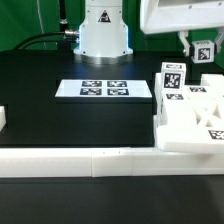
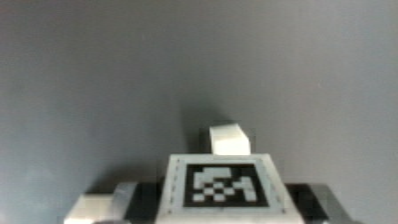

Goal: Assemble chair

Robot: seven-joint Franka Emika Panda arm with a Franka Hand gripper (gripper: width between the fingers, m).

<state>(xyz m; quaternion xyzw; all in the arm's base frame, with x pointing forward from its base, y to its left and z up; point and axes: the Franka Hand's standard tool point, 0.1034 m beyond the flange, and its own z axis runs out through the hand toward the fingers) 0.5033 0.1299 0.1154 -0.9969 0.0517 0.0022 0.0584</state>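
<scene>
My gripper (image 1: pixel 202 44) hangs high at the exterior view's right, shut on a small white chair piece (image 1: pixel 205 53) with a black-and-white tag, held above the table. In the wrist view the gripper (image 2: pixel 214 207) clamps that tagged piece (image 2: pixel 222 183) between its dark fingers (image 2: pixel 111 205), and a separate white block on the table shows beyond the tag. The other chair pieces (image 1: pixel 188 112), chunky white slabs and posts with tags, lie bunched on the black table below the gripper at the right.
The marker board (image 1: pixel 103 89) lies flat mid-table before the robot base (image 1: pixel 104 28). A long low white border wall (image 1: pixel 90 160) runs along the near edge. A small white block (image 1: pixel 3 120) shows at the left edge.
</scene>
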